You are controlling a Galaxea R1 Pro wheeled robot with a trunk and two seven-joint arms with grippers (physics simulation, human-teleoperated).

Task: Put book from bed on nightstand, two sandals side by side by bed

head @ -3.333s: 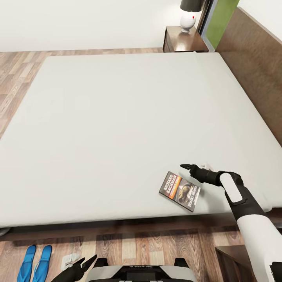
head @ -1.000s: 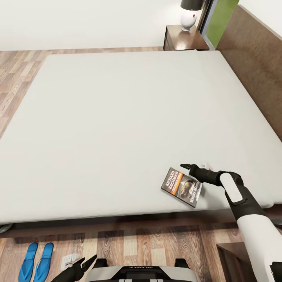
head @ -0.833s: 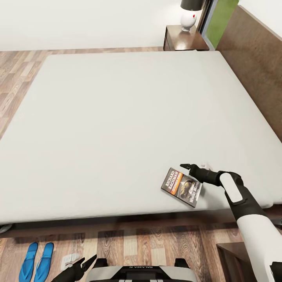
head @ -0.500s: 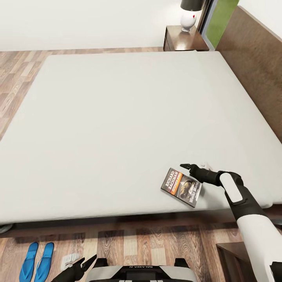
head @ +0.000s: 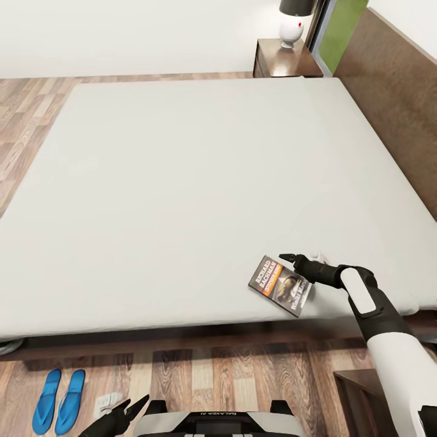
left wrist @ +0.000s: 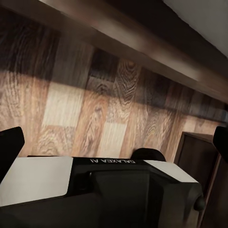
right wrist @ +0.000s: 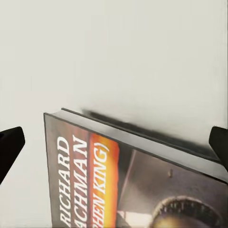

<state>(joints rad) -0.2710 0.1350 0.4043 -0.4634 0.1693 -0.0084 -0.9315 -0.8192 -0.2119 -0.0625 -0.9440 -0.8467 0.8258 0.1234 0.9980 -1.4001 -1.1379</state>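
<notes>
**Head view: right gripper hovers at the paperback near the bed's front edge**

Head view looks down over the bed, whose light-grey mattress lies inside a dark brown frame, with the headboard running along the right side. The book lies flat on the mattress close to the near edge, toward the right, its cover up with white "Richard Bachman" lettering and an orange band. The right gripper sits just above the book's far corner at the end of the white and black right arm; its jaws stand apart. In the right wrist view the two dark fingertips sit wide at either side of the frame, with the book between and below them and not clamped.

On the wood-plank floor in front of the bed, the two sandals lie side by side, parallel and nearly touching, bright blue, well left of the book. The left gripper hangs low beside the robot's base, just right of the sandals, its jaws parted and holding nothing. The left wrist view shows its dark fingertips wide apart over the robot's base and the floor.

At the far corner of the bed stands a nightstand carrying a white lamp with a dark shade. Another dark cabinet shows at the near right.
</notes>
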